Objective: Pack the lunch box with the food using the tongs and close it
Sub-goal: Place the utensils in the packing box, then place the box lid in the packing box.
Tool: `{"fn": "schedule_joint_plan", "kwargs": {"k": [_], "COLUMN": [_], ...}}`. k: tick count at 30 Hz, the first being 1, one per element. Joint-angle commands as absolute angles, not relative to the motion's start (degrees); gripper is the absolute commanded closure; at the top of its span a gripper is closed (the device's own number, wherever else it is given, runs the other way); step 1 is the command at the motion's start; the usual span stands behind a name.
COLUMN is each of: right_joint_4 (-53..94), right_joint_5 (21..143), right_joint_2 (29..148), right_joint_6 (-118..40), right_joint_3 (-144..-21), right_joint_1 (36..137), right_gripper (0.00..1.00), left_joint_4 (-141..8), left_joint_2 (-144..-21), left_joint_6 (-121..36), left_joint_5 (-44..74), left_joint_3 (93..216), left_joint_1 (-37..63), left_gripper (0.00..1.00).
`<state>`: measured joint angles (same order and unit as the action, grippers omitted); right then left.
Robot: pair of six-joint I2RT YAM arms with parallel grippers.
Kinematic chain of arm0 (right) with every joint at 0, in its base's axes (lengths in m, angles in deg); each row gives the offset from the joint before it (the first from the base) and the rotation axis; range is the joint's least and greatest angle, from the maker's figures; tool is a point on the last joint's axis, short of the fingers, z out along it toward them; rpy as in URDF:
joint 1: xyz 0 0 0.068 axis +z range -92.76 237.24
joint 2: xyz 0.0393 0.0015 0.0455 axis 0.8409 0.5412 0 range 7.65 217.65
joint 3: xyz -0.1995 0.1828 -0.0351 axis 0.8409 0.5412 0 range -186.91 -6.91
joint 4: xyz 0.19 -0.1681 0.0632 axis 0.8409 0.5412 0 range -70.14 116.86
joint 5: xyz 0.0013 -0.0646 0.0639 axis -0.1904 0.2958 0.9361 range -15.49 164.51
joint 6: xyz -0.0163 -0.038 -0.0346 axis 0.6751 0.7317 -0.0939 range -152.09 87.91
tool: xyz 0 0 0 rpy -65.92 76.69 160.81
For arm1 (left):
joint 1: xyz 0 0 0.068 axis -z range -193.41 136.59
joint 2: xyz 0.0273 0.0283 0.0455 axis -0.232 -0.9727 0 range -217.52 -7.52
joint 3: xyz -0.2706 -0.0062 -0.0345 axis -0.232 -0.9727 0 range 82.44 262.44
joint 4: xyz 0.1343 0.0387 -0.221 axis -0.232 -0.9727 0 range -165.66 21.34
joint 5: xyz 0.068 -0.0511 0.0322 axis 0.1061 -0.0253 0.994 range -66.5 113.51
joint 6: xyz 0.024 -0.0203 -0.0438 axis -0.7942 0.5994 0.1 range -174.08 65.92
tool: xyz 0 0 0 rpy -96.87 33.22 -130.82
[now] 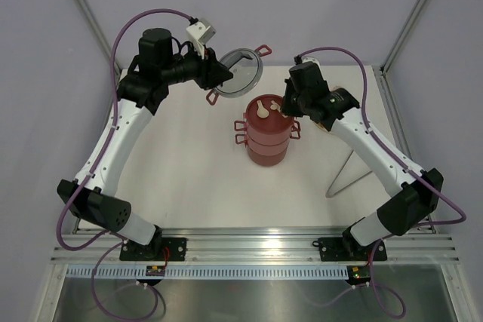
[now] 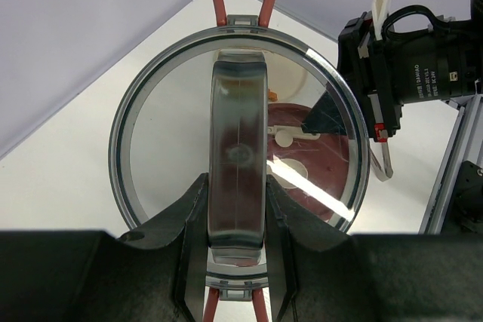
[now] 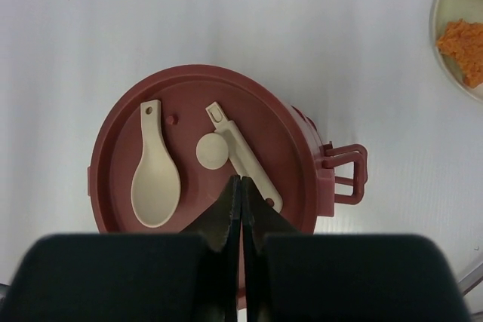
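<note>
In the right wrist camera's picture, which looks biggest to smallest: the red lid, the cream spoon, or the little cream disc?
1. Red lid, by far the largest.
2. Cream spoon.
3. Little cream disc, the smallest.
All three lie at about the same height, so the order is sound.

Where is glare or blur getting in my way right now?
Left wrist view: a bright streak of glare crosses the clear lid, and the red box seen through it is hazy. Right wrist view: the spoon is sharp, while the dark tool up close is soft. Top view: evenly lit, soft shadows.
</note>
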<state>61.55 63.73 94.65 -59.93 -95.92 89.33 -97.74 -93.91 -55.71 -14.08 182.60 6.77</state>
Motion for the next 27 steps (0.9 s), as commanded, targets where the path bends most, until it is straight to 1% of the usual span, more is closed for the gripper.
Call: {"fn": "schedule_joint_plan", "kwargs": {"k": [1, 2, 4, 6, 7, 9, 10, 12, 14, 17, 21, 27], "right_joint_4": [59.76, 60.11, 60.55, 62.12, 62.91, 65.29, 66.34, 67.05, 67.84, 69.24, 70.39, 72.24], "right_joint_5": [63.88, 63.01, 60.99, 55.9, 53.88, 50.53, 50.17, 51.22, 52.36, 52.46, 51.75, 51.75], "right_joint_2": [90.62, 89.48, 88.16, 85.96, 85.35, 83.24, 82.54, 80.08, 78.41, 75.16, 72.6, 70.14], "right_joint_6": [-59.52, -59.43, -59.25, -58.64, -58.37, -58.28, -58.63, -58.99, -59.51, -60.3, -61.45, -62.77], "right_joint_3": [-96.47, -96.82, -97.08, -97.35, -97.52, -97.44, -96.83, -95.77, -93.67, -91.64, -89.18, -86.19], "right_joint_1": [89.49, 89.4, 89.4, 89.4, 89.4, 87.92, 86.87, 83.1, 80.71, 77.98, 77.01, 76.84], "right_gripper": [0.98, 0.98, 0.93, 0.85, 0.73, 0.61, 0.51, 0.44, 0.39, 0.36, 0.35, 0.35], "left_joint_4": [-95.99, -96.43, -99.05, -101.78, -104.75, -107.93, -111.34, -114.61, -119.35, -125.07, -129.3, -130.97], "left_joint_2": [-94.61, -95.57, -96.72, -98.65, -99.36, -101.81, -102.78, -104.8, -108.05, -112.01, -114.92, -116.85], "left_joint_6": [-55.75, -56.01, -56.89, -59.96, -62.58, -65.49, -68.38, -71.12, -74.97, -79.38, -82.91, -84.4], "left_joint_5": [-17.36, -17.63, -18.24, -18.07, -17.46, -16.05, -15.7, -14.47, -13.5, -11.39, -8.31, -9.63], "left_joint_3": [186.15, 186.76, 187.9, 190.27, 191.32, 194.21, 195.45, 199.48, 202.31, 207.58, 210.49, 211.2], "left_joint_1": [6.98, 7.5, 8.12, 9.87, 10.66, 12.94, 13.82, 16.11, 17.52, 20.24, 21.57, 21.65], "left_gripper": [1.0, 1.0, 1.0, 1.0, 1.0, 1.0, 1.0, 1.0, 1.0, 1.0, 1.0, 1.0]}}
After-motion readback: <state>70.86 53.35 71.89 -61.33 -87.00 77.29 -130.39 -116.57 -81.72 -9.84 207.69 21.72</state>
